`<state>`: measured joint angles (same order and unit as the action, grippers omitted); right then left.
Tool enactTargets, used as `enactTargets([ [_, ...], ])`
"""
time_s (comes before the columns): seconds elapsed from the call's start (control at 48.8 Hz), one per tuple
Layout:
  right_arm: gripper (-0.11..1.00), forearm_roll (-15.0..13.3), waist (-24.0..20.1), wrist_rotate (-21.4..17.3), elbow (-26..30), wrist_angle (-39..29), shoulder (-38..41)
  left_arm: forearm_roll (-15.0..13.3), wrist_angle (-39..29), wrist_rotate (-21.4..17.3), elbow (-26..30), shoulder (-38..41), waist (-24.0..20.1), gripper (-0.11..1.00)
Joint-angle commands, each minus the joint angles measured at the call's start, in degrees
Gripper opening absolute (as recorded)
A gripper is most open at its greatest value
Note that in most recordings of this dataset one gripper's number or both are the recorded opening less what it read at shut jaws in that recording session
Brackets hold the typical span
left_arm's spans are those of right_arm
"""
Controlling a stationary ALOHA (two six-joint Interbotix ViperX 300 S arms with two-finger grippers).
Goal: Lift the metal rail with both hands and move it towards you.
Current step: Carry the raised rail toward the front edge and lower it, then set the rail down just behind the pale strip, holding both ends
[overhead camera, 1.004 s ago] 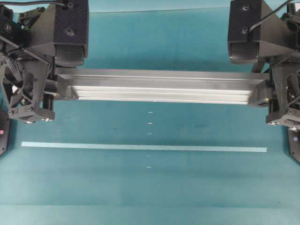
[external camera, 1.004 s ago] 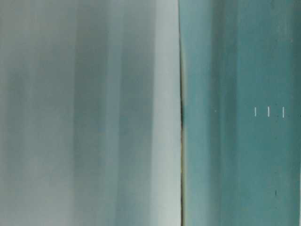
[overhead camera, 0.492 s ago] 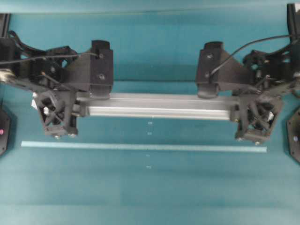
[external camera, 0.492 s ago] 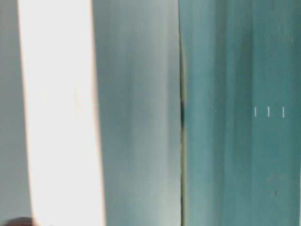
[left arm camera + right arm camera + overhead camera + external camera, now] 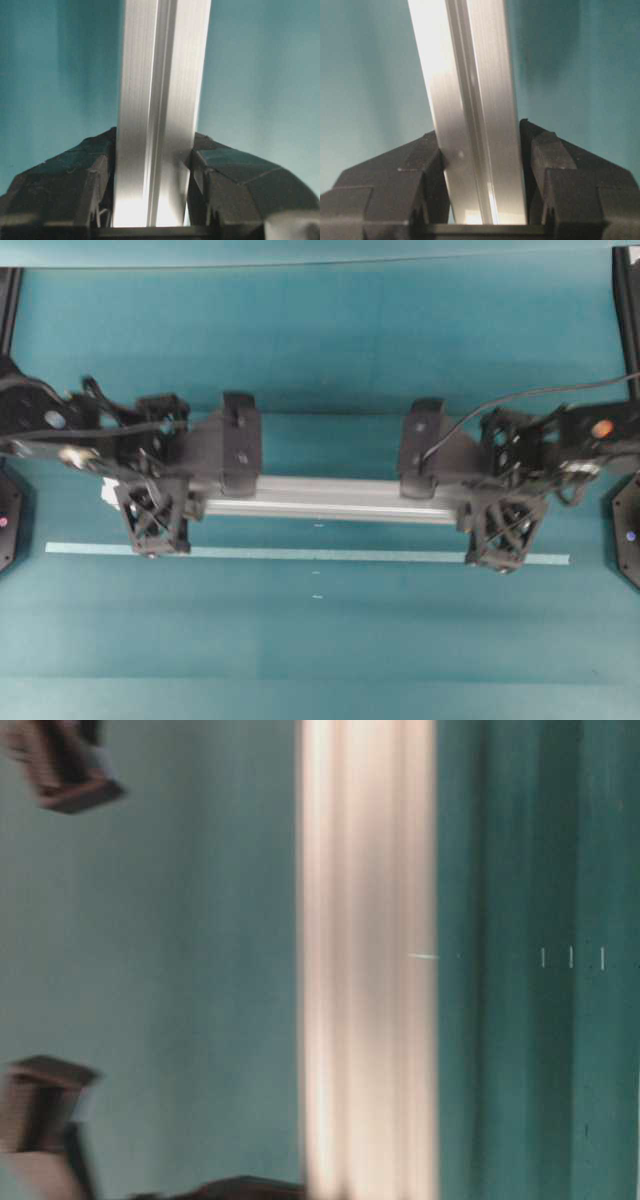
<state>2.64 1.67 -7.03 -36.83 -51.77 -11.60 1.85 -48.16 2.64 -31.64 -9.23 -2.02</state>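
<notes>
The metal rail [image 5: 330,498] is a long grooved silver bar lying left to right across the middle of the overhead view. My left gripper [image 5: 185,502] is shut on its left end and my right gripper [image 5: 468,508] on its right end. In the left wrist view the rail [image 5: 160,100] runs up between the two black fingers [image 5: 75,185], which press its sides. The right wrist view shows the rail [image 5: 470,110] clamped the same way, slightly tilted. In the table-level view the rail [image 5: 368,960] is a blurred bright band.
A thin pale tape strip [image 5: 330,554] lies on the teal table [image 5: 320,660] just in front of the rail, its ends reaching out past the grippers. Small white marks [image 5: 317,596] dot the centre line. Black arm bases [image 5: 628,540] stand at both side edges.
Both grippers have lowered the rail straight down toward the table. It looks smaller and lower in the overhead view than a second ago.
</notes>
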Motion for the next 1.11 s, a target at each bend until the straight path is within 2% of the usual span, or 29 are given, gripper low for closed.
enactTargets([
  [0.0,0.41,0.1,0.3,-0.1,-0.5,3.7,1.0,-0.2,3.2,2.0,-1.1,0.9,0.1,0.31],
  [0.41,0.41,0.3,-1.5,0.3,-4.3,10.8,5.9,-0.1,11.5,6.3,-6.9,1.8,0.1,0.31],
  [0.574,0.41,0.3,-1.7,0.2,-5.5,12.8,6.3,-0.1,15.2,7.0,-8.4,1.8,0.2,0.31],
  [1.086,0.41,0.4,-1.7,0.0,-7.9,17.6,7.9,-0.2,20.5,7.9,-10.5,4.6,1.0,0.32],
])
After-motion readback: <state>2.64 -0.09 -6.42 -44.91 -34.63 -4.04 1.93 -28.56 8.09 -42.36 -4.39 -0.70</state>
